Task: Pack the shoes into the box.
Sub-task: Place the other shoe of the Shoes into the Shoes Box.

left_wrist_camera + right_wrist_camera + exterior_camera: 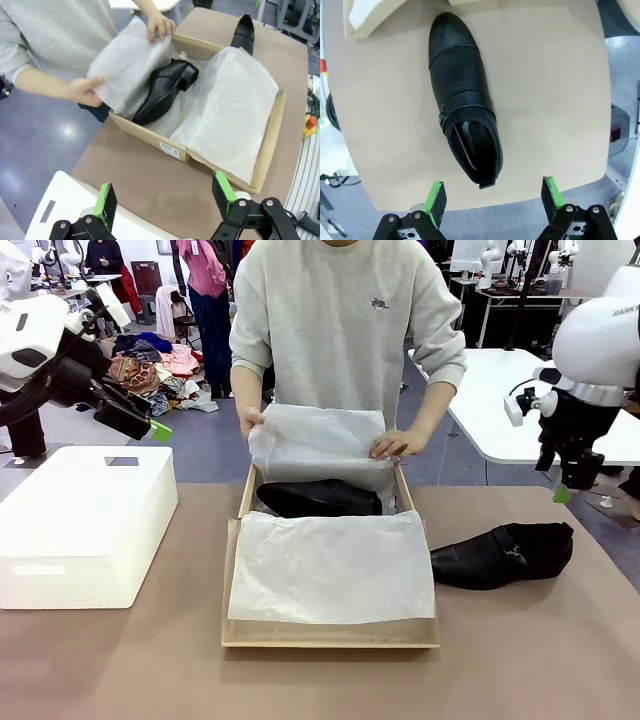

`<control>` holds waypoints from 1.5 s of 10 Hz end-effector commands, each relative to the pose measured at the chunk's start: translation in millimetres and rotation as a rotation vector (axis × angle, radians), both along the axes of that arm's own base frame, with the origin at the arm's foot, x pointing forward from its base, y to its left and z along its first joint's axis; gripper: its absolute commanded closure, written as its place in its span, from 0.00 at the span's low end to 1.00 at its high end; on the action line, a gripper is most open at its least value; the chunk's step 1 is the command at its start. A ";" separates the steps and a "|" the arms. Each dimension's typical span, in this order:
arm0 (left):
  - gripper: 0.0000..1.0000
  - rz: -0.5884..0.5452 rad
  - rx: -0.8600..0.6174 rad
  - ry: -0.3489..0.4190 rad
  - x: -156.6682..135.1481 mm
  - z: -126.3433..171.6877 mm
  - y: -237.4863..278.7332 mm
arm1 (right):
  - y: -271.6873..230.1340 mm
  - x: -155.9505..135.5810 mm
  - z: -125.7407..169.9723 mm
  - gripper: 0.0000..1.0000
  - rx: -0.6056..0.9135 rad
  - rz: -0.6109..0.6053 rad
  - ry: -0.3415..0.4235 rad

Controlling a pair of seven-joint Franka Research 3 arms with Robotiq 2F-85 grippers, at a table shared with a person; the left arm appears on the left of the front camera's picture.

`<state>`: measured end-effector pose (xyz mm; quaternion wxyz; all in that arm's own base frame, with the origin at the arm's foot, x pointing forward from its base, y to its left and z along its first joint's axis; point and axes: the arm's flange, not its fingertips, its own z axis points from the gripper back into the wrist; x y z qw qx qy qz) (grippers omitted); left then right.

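Front view: right gripper [563,490] hangs raised over the brown tabletop [540,650], jaws spread with nothing between them. One glossy black pointed leather dress shoe [500,555] lies on its sole below and inboard of those jaws, apart from them, its toe just beside the near wall of the tan cardboard shoebox [330,636]. Left gripper [155,426] is raised too, jaws likewise spread and empty; white rounded-corner block [85,520] sits beneath them, and the shoebox lies ahead of them, well apart. Second black shoe [320,498] lies inside the shoebox at the end nearest the person, between two sheets of white tissue paper [330,565]. The person lifts the far sheet with one hand [250,423] and the other hand [398,444]. Right wrist view adds: the loose shoe sits straight ahead of the jaws, roughly centred between the green pads, heel opening nearest them, toe pointing away toward a box corner; a perforated band and a strap cross its upper. Left wrist view adds: small white end label [170,149] on the box wall facing the jaws; the packed shoe's toe lies toward that wall, its low heel away from it.
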<state>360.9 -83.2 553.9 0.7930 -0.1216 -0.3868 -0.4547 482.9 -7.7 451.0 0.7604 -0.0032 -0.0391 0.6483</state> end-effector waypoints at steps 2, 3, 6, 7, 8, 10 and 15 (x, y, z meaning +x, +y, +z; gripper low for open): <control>0.00 -0.016 -0.012 -0.004 -0.1 -1.7 1.5 | -4.3 -1.8 -19.9 0.00 0.005 0.005 0.006; 0.00 -0.016 -0.012 -0.004 -0.1 -1.7 1.5 | -1.3 1.2 -19.8 0.00 -0.004 0.008 0.013; 0.00 -0.016 -0.012 -0.004 -0.1 -1.7 1.5 | -1.7 -3.1 -20.4 0.00 0.000 -0.004 0.028; 0.00 -0.016 -0.012 -0.004 -0.1 -1.7 1.5 | -1.7 -3.1 -20.4 0.00 0.000 -0.004 0.028; 0.00 -0.016 -0.012 -0.004 -0.1 -1.7 1.5 | -1.7 -3.1 -20.4 0.00 0.000 -0.004 0.028; 0.00 -0.016 -0.012 -0.004 -0.1 -1.7 1.5 | -2.7 6.2 -34.0 0.00 0.015 -0.011 0.016; 0.00 -0.016 -0.012 -0.004 -0.1 -1.7 1.5 | -15.4 11.7 -68.3 0.00 0.054 0.005 0.025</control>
